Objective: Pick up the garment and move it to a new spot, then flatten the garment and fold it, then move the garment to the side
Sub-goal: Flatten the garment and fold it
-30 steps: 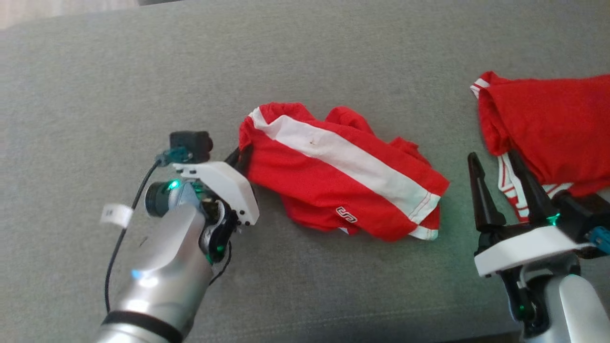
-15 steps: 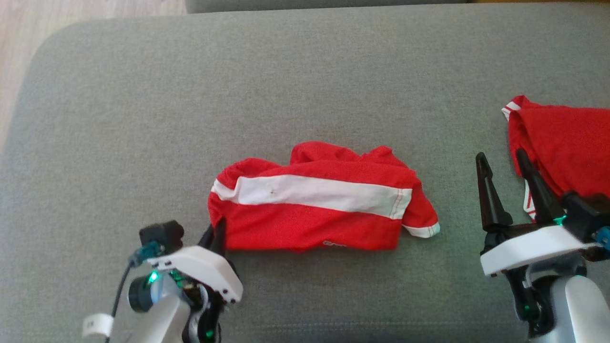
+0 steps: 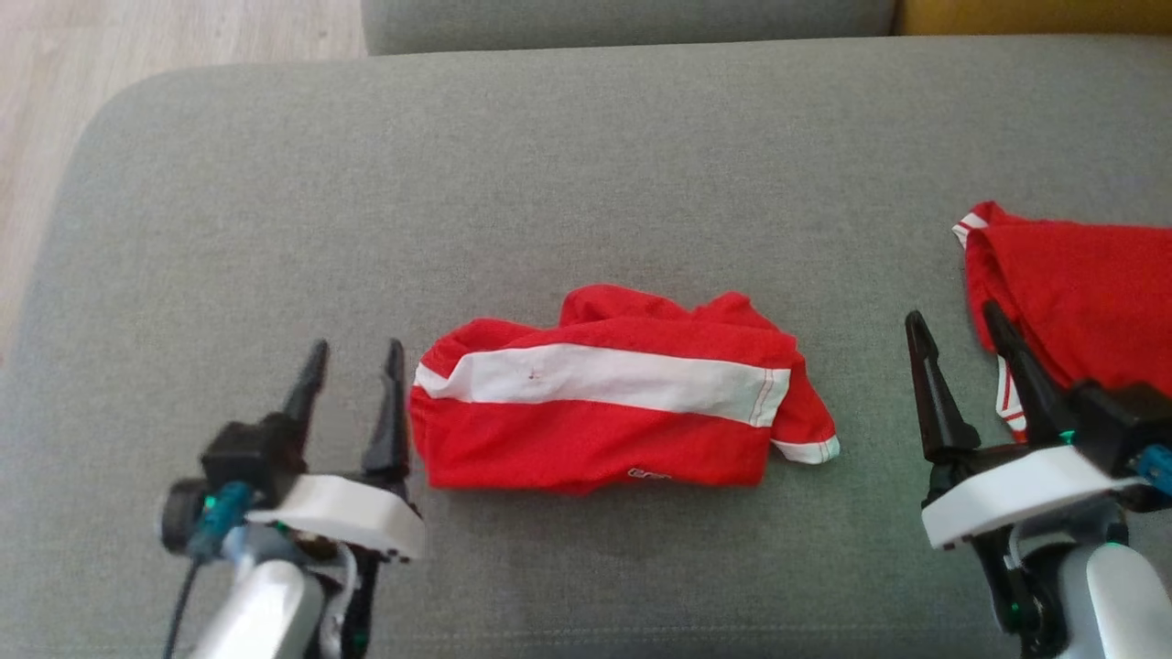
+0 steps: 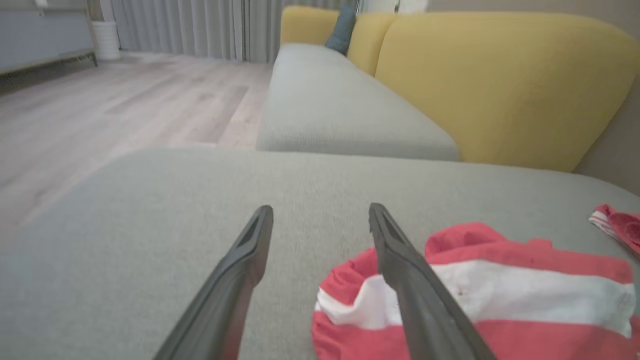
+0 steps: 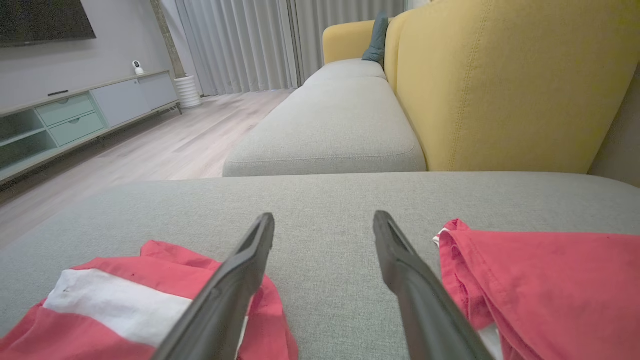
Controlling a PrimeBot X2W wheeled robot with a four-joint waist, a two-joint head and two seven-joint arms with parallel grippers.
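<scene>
The garment (image 3: pixel 595 430) is red with a broad white stripe and lies folded into a rough rectangle on the grey cushion (image 3: pixel 549 183). My left gripper (image 3: pixel 357 348) stands open just beside its left edge, with nothing between the fingers. The left wrist view has that gripper (image 4: pixel 320 209) open, its right finger crossing in front of the garment (image 4: pixel 500 300). My right gripper (image 3: pixel 952 316) is open to the right of the garment, well apart from it. In the right wrist view the garment (image 5: pixel 110 300) lies left of the open fingers of that gripper (image 5: pixel 325 216).
A second red garment (image 3: pixel 1080 293) lies at the cushion's right edge, partly behind my right gripper, and shows as a red garment (image 5: pixel 550 280) in the right wrist view. Wooden floor (image 3: pixel 137 37) lies beyond the cushion's rounded left corner. A yellow backrest (image 4: pixel 500 85) rises behind.
My left gripper has let go of the garment's left edge and opened, its fingers now pointing up the view. The garment settled flatter. The head camera shifted. The right gripper stayed open.
</scene>
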